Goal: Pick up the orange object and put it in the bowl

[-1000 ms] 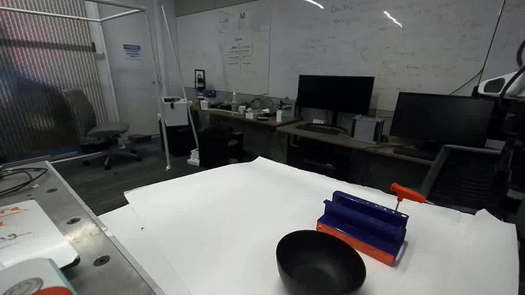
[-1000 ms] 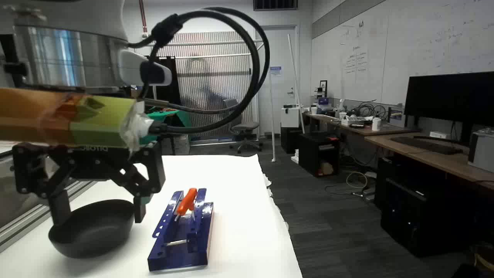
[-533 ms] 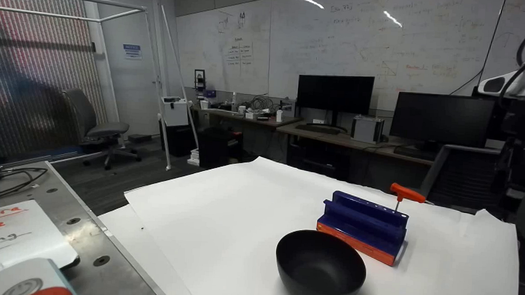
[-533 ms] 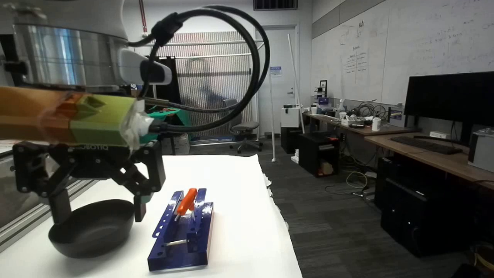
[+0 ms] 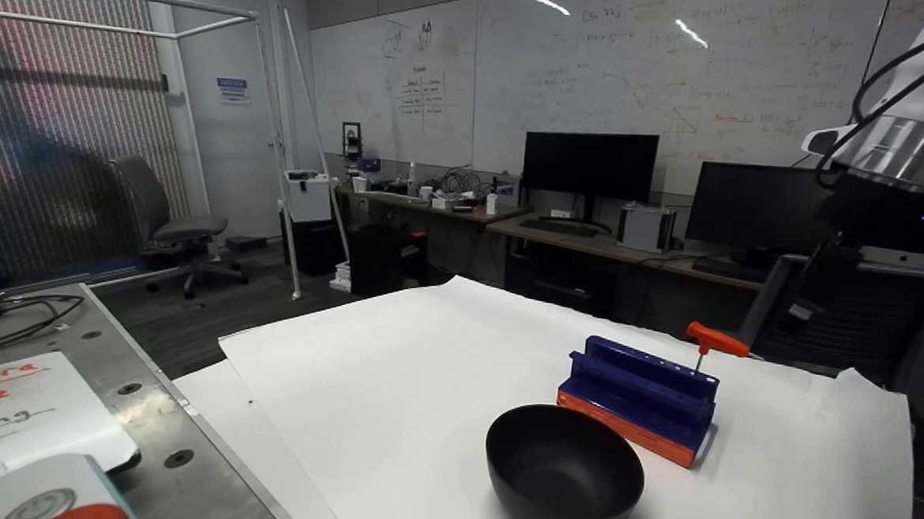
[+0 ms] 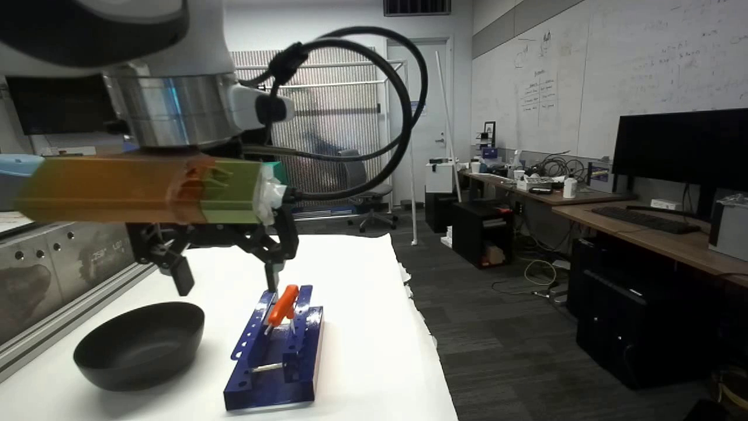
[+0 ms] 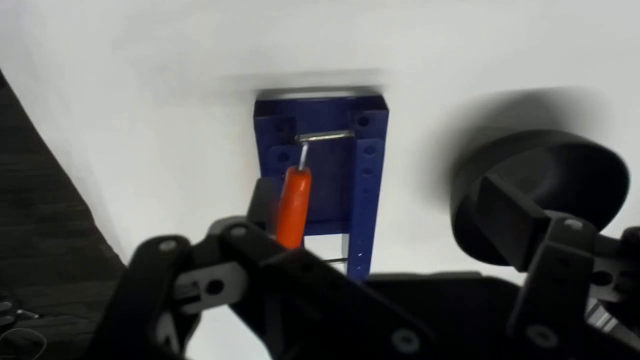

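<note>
In an exterior view, left to right: the black bowl [image 6: 137, 374] sits at left on the white surface [image 6: 374, 339], the end effector [image 6: 228, 283] hangs raised, released, jaws wide apart, and the orange object [image 6: 283, 306] stands at right in the blue rack [image 6: 301, 356], shaft down, handle on top.

The bowl [image 5: 564, 474] and the rack [image 5: 636, 399] both stand on the surface [image 5: 361, 381], with a gap between these 2. In an exterior view, the bowl is before the rack and to its left; the tool [image 5: 715, 340] stands in the back part of the rack, near the right end; behind the surface there is a desk [image 5: 589, 244]. The hand [image 6: 229, 287] is above the surface.
</note>
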Controlling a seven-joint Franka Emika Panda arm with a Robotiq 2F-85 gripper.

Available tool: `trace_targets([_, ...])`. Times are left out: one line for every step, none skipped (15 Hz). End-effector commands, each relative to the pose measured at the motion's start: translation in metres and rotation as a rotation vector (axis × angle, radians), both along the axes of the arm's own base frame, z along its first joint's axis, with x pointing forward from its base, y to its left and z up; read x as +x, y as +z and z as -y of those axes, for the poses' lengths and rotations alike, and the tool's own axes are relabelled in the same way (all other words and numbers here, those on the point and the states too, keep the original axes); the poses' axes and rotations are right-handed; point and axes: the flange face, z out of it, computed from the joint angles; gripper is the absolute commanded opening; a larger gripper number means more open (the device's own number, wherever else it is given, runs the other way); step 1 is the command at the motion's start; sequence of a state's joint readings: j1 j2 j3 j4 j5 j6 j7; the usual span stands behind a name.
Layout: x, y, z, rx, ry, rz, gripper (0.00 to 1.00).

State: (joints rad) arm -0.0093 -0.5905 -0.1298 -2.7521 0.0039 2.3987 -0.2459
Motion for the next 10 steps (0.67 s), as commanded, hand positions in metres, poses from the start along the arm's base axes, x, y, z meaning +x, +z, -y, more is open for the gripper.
trace_targets([0.043,-0.013,0.022,-0.057,-0.089,0.005,1.0])
trace_targets([0.052,-0.019,0.027,-0.065,-0.109,-0.004,1.0])
trace_targets([0.063,-0.025,0.033,-0.066,-0.125,-0.009,1.0])
trace_targets([0.07,-0.029,0.037,-0.062,-0.139,-0.024,1.0])
trace_targets([0.079,-0.034,0.039,-0.048,-0.145,-0.053,1.0])
trace_targets([0.086,-0.038,0.041,-0.045,-0.149,-0.07,1.0])
trace_targets([0.09,-0.041,0.042,-0.037,-0.147,-0.094,1.0])
trace_targets([0.095,-0.044,0.043,-0.033,-0.148,-0.112,1.0])
trace_targets([0.098,-0.046,0.044,-0.032,-0.15,-0.126,1.0])
trace_targets([0.101,-0.048,0.045,-0.032,-0.15,-0.135,0.88])
